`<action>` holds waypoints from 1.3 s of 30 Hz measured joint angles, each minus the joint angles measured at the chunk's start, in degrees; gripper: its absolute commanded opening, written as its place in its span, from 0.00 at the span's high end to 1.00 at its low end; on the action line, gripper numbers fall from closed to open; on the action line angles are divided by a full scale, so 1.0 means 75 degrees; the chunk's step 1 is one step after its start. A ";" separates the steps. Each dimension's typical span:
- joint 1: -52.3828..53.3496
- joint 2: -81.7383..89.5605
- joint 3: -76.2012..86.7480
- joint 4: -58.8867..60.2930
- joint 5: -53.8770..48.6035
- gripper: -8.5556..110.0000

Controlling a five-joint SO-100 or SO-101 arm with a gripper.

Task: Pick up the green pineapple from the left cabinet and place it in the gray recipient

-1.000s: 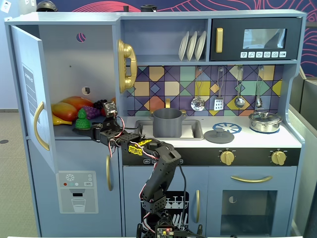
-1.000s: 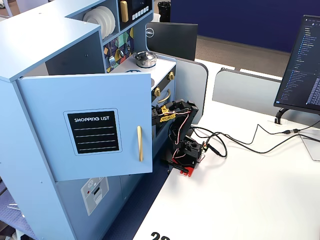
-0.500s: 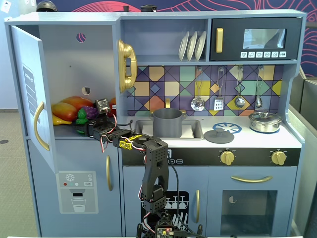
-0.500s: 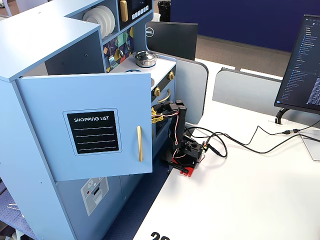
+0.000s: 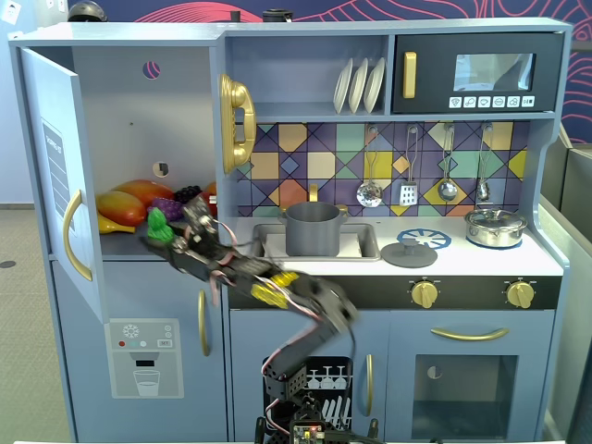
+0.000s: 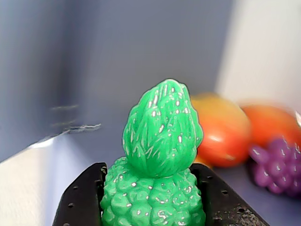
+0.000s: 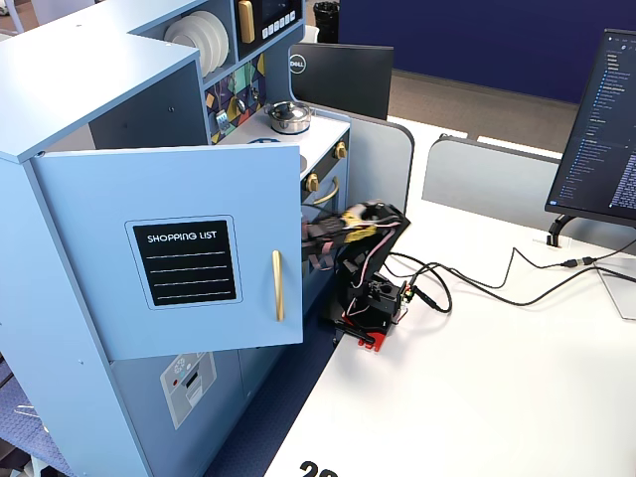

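Note:
The green pineapple [image 6: 160, 155] sits between my gripper's [image 6: 153, 197] two black fingers [image 6: 82, 197], leafy top pointing away, in the wrist view. In a fixed view the gripper [image 5: 171, 233] holds the pineapple [image 5: 158, 225] at the front edge of the left cabinet's [image 5: 139, 120] shelf, its door [image 5: 60, 176] swung open. The gray recipient [image 5: 313, 228] stands in the sink to the right. In the other fixed view the open door [image 7: 179, 248] hides the gripper and pineapple.
Mangoes [image 5: 129, 202] and purple grapes [image 5: 168, 207] lie on the cabinet shelf behind the pineapple. A flat gray lid [image 5: 409, 252] and a shiny silver pot [image 5: 495, 227] stand on the counter. The arm's base [image 7: 373, 308] sits on the white table with cables.

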 measured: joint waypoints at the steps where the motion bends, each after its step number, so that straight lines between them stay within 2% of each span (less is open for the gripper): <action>1: -0.0035 0.0563 0.0281 0.0246 -0.0094 0.93; 5: 0.0059 0.2426 0.0914 0.1031 -0.0281 0.93; 9: 0.0691 0.3305 0.0937 0.1500 -0.0199 0.93; 15: 0.2988 0.3434 0.0480 0.1934 0.0750 0.93; 23: 0.6891 0.2145 -0.0949 0.1934 0.2145 0.93; 34: 0.7559 -0.1207 -0.2918 0.1277 0.2016 0.93; 35: 0.7559 -0.1570 -0.3117 0.1254 0.1957 0.92; 38: 0.7547 -0.2508 -0.3598 0.1102 0.1852 0.74; 39: 0.7547 -0.2742 -0.3715 0.1020 0.1898 0.71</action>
